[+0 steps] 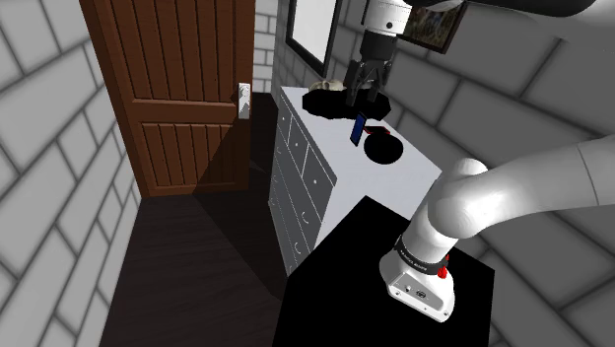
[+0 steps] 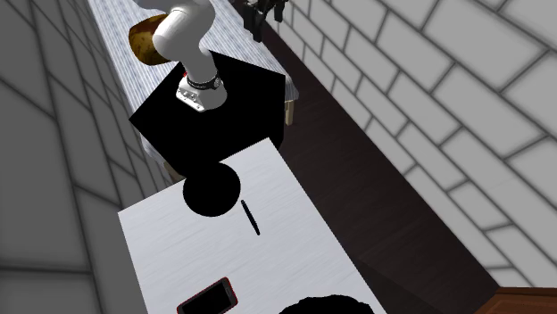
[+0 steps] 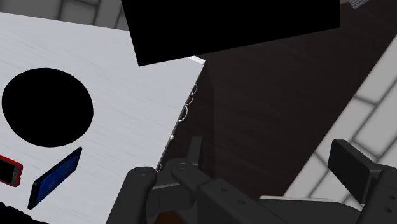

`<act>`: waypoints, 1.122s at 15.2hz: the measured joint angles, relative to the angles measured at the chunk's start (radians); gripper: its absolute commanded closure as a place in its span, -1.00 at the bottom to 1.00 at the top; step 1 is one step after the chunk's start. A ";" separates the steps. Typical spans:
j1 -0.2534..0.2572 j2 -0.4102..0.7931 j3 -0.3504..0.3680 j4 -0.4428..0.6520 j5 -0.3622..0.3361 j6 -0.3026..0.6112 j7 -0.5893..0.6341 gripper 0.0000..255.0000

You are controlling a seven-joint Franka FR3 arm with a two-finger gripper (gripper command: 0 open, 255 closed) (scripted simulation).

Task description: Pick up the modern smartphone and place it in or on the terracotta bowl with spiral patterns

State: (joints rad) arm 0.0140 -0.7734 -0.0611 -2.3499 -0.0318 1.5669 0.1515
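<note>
The gripper (image 1: 365,96) is held open above the front edge of the white dresser (image 1: 414,182), with nothing between its fingers. The blue phone (image 3: 54,178) is stood on its edge (a red phone (image 3: 7,170) lies just beside it) near a black round shape (image 3: 48,107).

On the bench (image 2: 286,254), a disc (image 2: 211,190) lies nearest the stand (image 2: 243,118), a phone (image 2: 250,217) just beside it, a second phone (image 2: 207,299) farther along.

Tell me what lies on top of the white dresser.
A round black disc, a dark blue phone, a red-edged phone and a black mass. Whatever lies under the black shapes is hidden.
</note>
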 measured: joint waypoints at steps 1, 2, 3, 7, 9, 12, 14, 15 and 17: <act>0.000 0.000 0.000 0.000 0.000 0.000 0.000 -1.00; -0.004 0.009 -0.007 0.003 -0.004 0.006 -0.003 -1.00; -0.011 0.023 -0.020 0.006 -0.012 0.015 -0.011 -1.00; -0.044 0.108 -0.085 0.023 -0.044 0.080 -0.047 -1.00; -0.057 0.163 -0.112 0.045 -0.053 0.111 -0.058 -1.00; -0.082 0.233 -0.168 0.070 -0.072 0.155 -0.094 -1.00; -0.095 0.289 -0.202 0.099 -0.077 0.181 -0.114 -1.00; -0.101 0.321 -0.220 0.109 -0.078 0.201 -0.125 -1.00; -0.112 0.372 -0.249 0.133 -0.077 0.227 -0.142 -1.00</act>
State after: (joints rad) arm -0.0981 -0.4013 -0.3106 -2.2170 -0.1086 1.7937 0.0091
